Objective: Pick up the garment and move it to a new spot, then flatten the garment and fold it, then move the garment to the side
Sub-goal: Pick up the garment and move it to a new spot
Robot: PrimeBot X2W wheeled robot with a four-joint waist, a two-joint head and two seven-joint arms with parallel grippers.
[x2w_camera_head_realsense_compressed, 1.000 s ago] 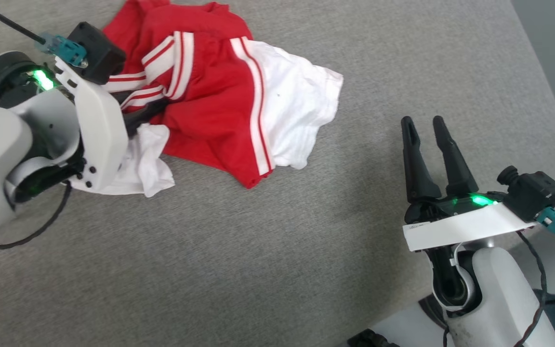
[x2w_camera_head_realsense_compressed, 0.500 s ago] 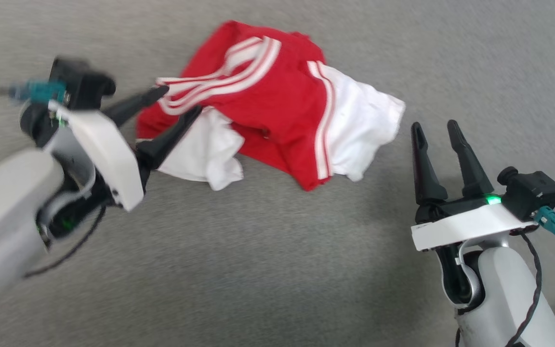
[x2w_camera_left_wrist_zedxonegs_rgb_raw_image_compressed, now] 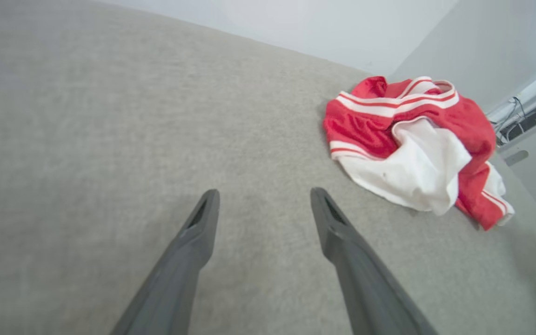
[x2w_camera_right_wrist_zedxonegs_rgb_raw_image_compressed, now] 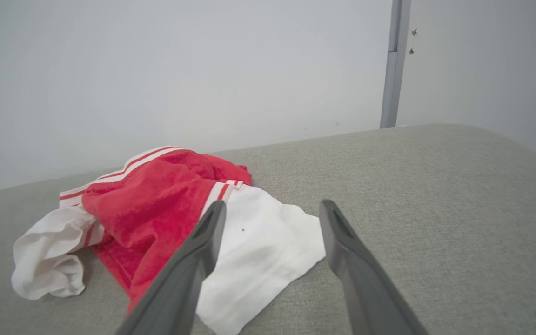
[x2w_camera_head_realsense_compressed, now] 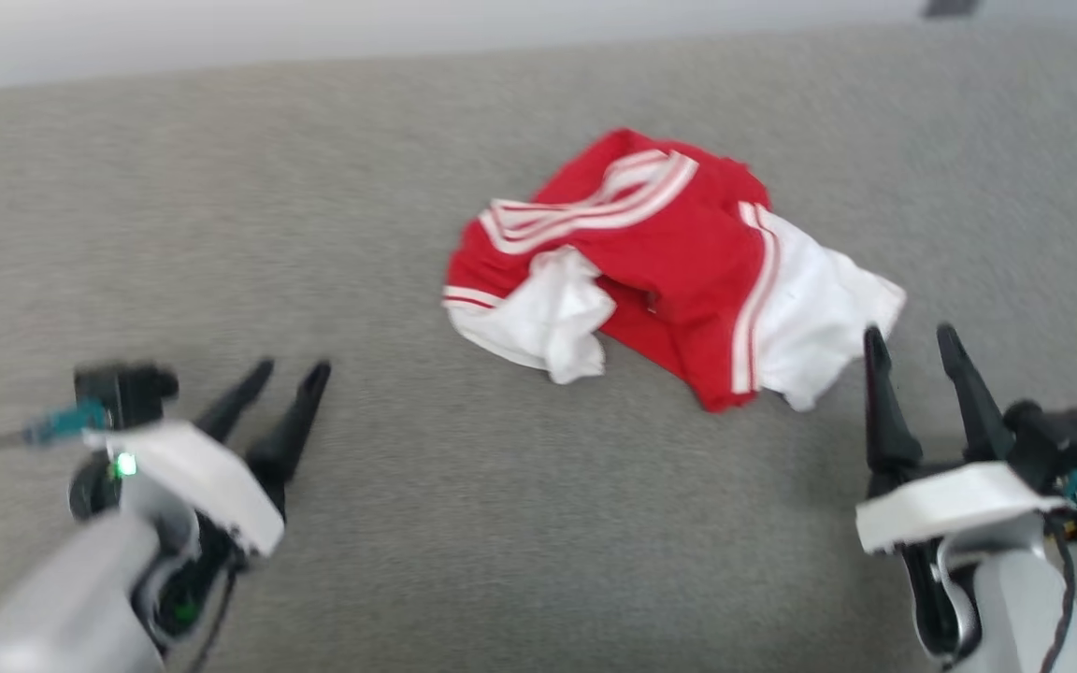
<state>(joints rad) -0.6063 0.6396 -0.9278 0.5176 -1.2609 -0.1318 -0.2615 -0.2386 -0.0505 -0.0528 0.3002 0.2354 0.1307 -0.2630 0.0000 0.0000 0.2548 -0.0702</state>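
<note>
The garment (x2w_camera_head_realsense_compressed: 679,271) lies crumpled on the grey padded surface (x2w_camera_head_realsense_compressed: 501,523), red with white sleeves and striped trim; its lettering is hidden in the folds. In the left wrist view the garment (x2w_camera_left_wrist_zedxonegs_rgb_raw_image_compressed: 412,144) sits to the upper right, and in the right wrist view the garment (x2w_camera_right_wrist_zedxonegs_rgb_raw_image_compressed: 156,209) lies just beyond the fingers. My left gripper (x2w_camera_head_realsense_compressed: 294,366) is open and empty at the lower left, well apart from the cloth. My right gripper (x2w_camera_head_realsense_compressed: 908,329) is open and empty at the lower right, its tips close beside the white sleeve (x2w_camera_head_realsense_compressed: 828,308).
A pale wall (x2w_camera_right_wrist_zedxonegs_rgb_raw_image_compressed: 179,70) rises behind the surface, with a grey vertical post (x2w_camera_right_wrist_zedxonegs_rgb_raw_image_compressed: 391,60) to the right. The far edge of the grey surface (x2w_camera_head_realsense_compressed: 221,70) runs along the top of the head view. Cables (x2w_camera_left_wrist_zedxonegs_rgb_raw_image_compressed: 510,118) show past the right edge.
My left gripper has let go of the garment and drawn back to the lower left, standing open. The head camera has shifted, so the whole scene sits lower and further right.
</note>
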